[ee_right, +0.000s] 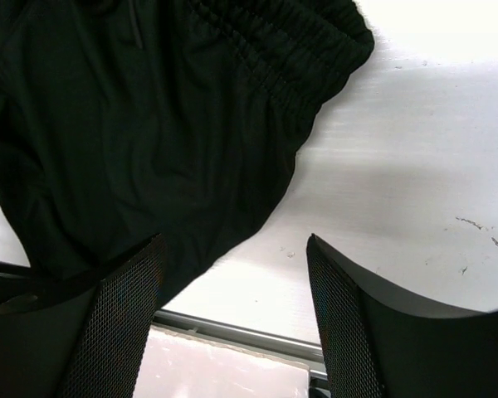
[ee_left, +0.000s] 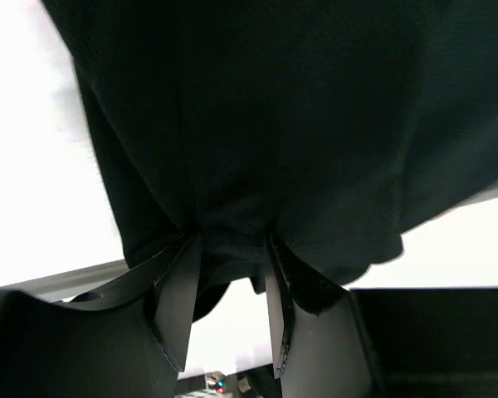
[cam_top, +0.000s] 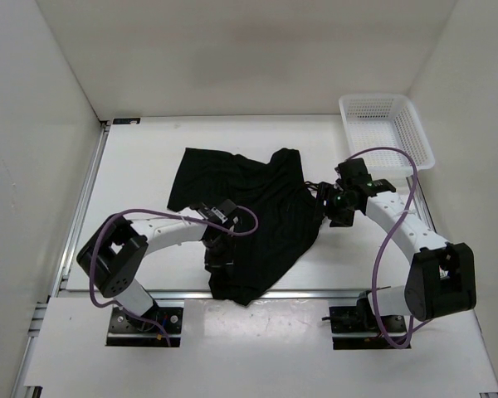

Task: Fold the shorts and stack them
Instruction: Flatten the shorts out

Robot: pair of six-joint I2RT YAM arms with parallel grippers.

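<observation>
The black shorts (cam_top: 249, 207) lie spread and rumpled across the middle of the table, reaching its near edge. My left gripper (cam_top: 218, 249) is closing on a fold of the shorts (ee_left: 257, 124) near their near-left edge; the cloth bunches between the fingers (ee_left: 183, 290). My right gripper (cam_top: 325, 199) is open and empty at the right edge of the shorts, beside the gathered waistband (ee_right: 290, 58), with bare table between its fingers (ee_right: 349, 332).
A white mesh basket (cam_top: 388, 128) stands at the far right corner. White walls enclose the table on three sides. A metal rail (cam_top: 315, 292) runs along the table's near edge. A purple cable loops over each arm.
</observation>
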